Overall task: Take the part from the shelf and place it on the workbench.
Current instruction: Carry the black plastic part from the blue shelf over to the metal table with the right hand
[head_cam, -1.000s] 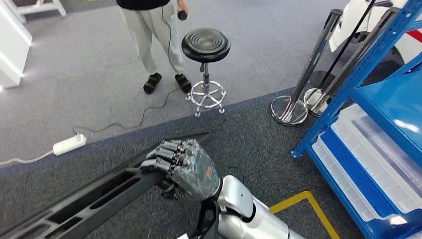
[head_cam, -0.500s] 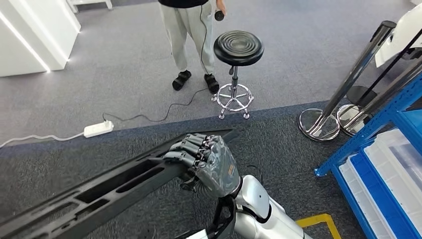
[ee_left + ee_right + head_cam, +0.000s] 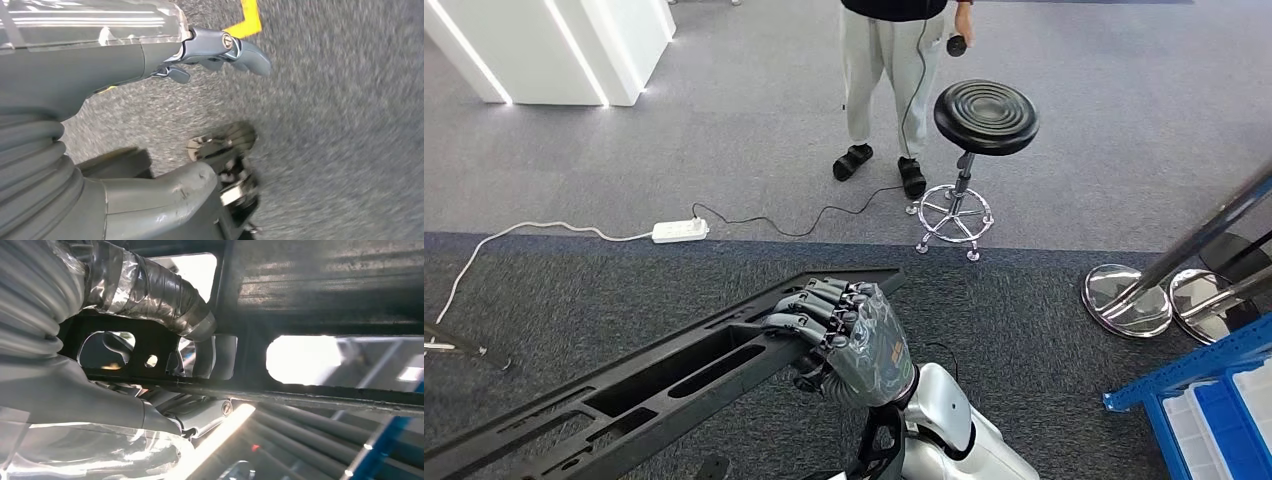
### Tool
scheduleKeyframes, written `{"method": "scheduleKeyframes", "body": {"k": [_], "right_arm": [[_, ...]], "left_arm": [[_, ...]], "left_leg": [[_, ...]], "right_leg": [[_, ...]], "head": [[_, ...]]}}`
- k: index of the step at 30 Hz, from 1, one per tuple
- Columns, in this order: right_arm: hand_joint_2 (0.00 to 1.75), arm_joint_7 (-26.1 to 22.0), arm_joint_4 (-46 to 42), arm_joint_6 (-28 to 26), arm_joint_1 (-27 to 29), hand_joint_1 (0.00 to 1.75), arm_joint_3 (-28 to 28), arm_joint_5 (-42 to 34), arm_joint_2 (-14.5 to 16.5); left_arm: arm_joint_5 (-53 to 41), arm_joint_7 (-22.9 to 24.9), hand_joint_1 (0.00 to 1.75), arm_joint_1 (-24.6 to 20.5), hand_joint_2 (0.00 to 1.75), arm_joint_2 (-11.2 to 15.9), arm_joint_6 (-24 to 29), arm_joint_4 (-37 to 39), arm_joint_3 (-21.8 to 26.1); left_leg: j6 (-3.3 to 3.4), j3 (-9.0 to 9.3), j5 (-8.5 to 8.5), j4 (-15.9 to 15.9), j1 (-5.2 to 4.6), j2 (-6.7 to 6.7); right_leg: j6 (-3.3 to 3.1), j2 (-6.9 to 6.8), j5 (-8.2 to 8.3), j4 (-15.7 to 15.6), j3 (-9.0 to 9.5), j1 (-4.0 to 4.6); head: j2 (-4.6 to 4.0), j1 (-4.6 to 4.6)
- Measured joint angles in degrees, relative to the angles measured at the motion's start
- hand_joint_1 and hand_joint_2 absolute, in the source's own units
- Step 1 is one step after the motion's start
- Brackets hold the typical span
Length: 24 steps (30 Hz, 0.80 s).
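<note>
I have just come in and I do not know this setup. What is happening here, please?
A humanoid robot is carrying a long black part over the carpeted floor. Its right robot hand grips the part near one end. The left robot hand hangs above the floor with its fingers apart and holds nothing. The corner of the blue shelf is at the robot's right. A person stands ahead beside a black stool. No workbench is in sight.

Person (image 3: 892,60) beside black stool (image 3: 985,117); white power strip (image 3: 680,231) — chrome stanchion bases (image 3: 1126,300).
</note>
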Motion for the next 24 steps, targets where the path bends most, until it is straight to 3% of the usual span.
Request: {"method": "scheduleKeyframes", "body": {"k": [2,3,4,6,8,10,12,14,16,18,19,20,21,23,24], "right_arm": [[1.75,0.0,-0.1,-0.1,0.3,1.75,-0.2,0.0,-0.2],[1.75,0.0,-0.1,-0.1,0.5,1.75,-0.2,0.0,-0.4],[1.75,0.0,-0.1,-0.1,0.7,1.75,-0.2,0.0,-0.5],[1.75,0.0,0.0,-0.2,0.8,1.75,-0.2,0.0,-0.7],[1.75,-0.1,-0.1,-0.4,1.0,1.75,-0.4,0.0,-0.7],[1.75,-0.3,-0.3,-0.8,1.4,1.75,-0.8,0.1,-0.7],[1.75,-0.5,-0.5,-1.4,1.8,1.75,-1.2,0.2,-0.8],[1.75,-0.6,-0.8,-1.9,2.3,1.75,-1.5,0.2,-0.8],[1.75,-0.6,-1.2,-2.3,2.9,1.75,-2.1,0.2,-0.8],[1.75,-0.6,-1.4,-2.6,3.7,1.75,-2.5,0.2,-0.9],[1.75,-0.7,-1.4,-2.7,4.0,1.75,-2.7,0.2,-1.0],[1.75,-0.7,-1.5,-2.7,4.4,1.75,-2.9,0.2,-1.1],[1.75,-0.8,-1.7,-2.8,4.6,1.75,-3.1,0.3,-1.2],[1.75,-0.9,-2.2,-2.8,5.1,1.75,-3.7,0.3,-1.3],[1.75,-1.0,-2.4,-2.9,5.2,1.75,-3.9,0.3,-1.4]], "left_arm": [[0.0,0.0,0.00,-0.2,1.75,0.0,0.0,0.0,0.0],[0.0,0.0,0.00,-0.2,1.75,-0.1,0.0,0.0,0.0],[0.0,0.0,0.00,-0.1,1.75,-0.1,0.0,0.0,0.0],[0.0,0.0,0.00,-0.1,1.75,0.0,0.0,0.0,0.0],[0.0,-0.1,0.00,-0.1,1.75,-0.1,0.0,0.0,0.0],[0.1,-0.2,0.00,-0.1,1.75,-0.1,0.1,0.0,0.0],[0.2,-0.2,0.00,0.0,1.75,0.0,0.3,0.0,0.0],[0.3,-0.2,0.00,0.2,1.75,0.1,0.4,0.0,0.0],[0.3,-0.2,0.00,0.1,1.75,0.1,0.5,0.0,0.0],[0.3,-0.2,0.00,0.1,1.75,0.1,0.5,0.0,0.0],[0.3,-0.2,0.00,0.3,1.75,0.1,0.5,0.0,0.0],[0.4,-0.2,0.00,0.4,1.75,0.1,0.6,0.0,0.0],[0.4,-0.2,0.00,0.5,1.75,0.1,0.6,0.0,0.0],[0.5,-0.3,0.00,0.5,1.75,0.1,0.7,0.0,0.0],[0.5,-0.3,0.00,0.5,1.75,0.1,0.7,0.0,0.0]], "left_leg": [[0.29,0.01,0.04,0.0,-0.03,-1.61],[0.33,0.01,-0.02,0.1,-0.04,-2.53],[0.32,0.01,-0.11,0.3,-0.04,-3.44],[0.07,-0.02,-0.46,0.9,0.05,-5.21],[-0.46,-0.42,-0.99,1.9,0.09,-6.74],[-1.22,-1.02,-1.23,2.4,0.28,-7.99],[-1.98,-1.37,-1.16,2.3,0.58,-8.94],[-2.52,-2.17,-2.30,4.0,0.52,-6.81],[-3.00,-4.93,-5.44,9.8,0.57,-3.08],[-3.44,-8.28,-7.99,16.3,0.92,-1.58],[-3.57,-8.86,-7.94,17.3,1.05,-1.31],[-3.63,-8.29,-6.86,16.2,1.14,-1.08],[-3.58,-6.58,-5.05,13.0,1.18,-0.55],[-3.13,-2.41,-2.18,5.3,0.90,1.70],[-2.76,-1.12,-1.62,2.9,0.67,2.53]], "right_leg": [[0.10,2.37,-2.91,7.3,-4.08,-0.07],[0.19,2.69,-3.23,9.7,-5.78,-0.11],[0.28,2.81,-2.40,10.2,-6.64,-0.18],[0.41,3.54,2.06,5.3,-5.36,-0.46],[0.38,6.22,5.16,-1.0,-2.93,-0.86],[0.08,7.69,5.39,-3.4,-2.07,-0.80],[-0.55,6.47,5.58,-3.9,-1.75,-0.65],[-1.35,4.95,5.81,-4.6,-1.13,-0.76],[-1.89,3.20,5.79,-5.1,-0.77,-0.59],[-2.04,1.42,5.59,-5.1,-0.72,-0.35],[-2.01,0.58,5.48,-5.1,-0.68,-0.29],[-1.91,-0.21,5.35,-5.1,-0.59,-0.27],[-1.77,-0.96,5.20,-5.1,-0.41,-0.27],[-1.35,-2.24,4.81,-5.1,0.07,-0.12],[-1.04,-2.71,4.64,-5.1,0.28,-0.03]], "head": [[0.00,0.02],[0.00,0.03],[0.00,0.02],[0.00,0.03],[0.00,0.02],[0.00,0.02],[0.00,0.02],[0.00,-0.04],[0.00,-0.12],[0.00,-0.14],[0.00,-0.14],[0.00,-0.14],[0.00,-0.14],[0.01,-0.13],[0.00,-0.13]]}}
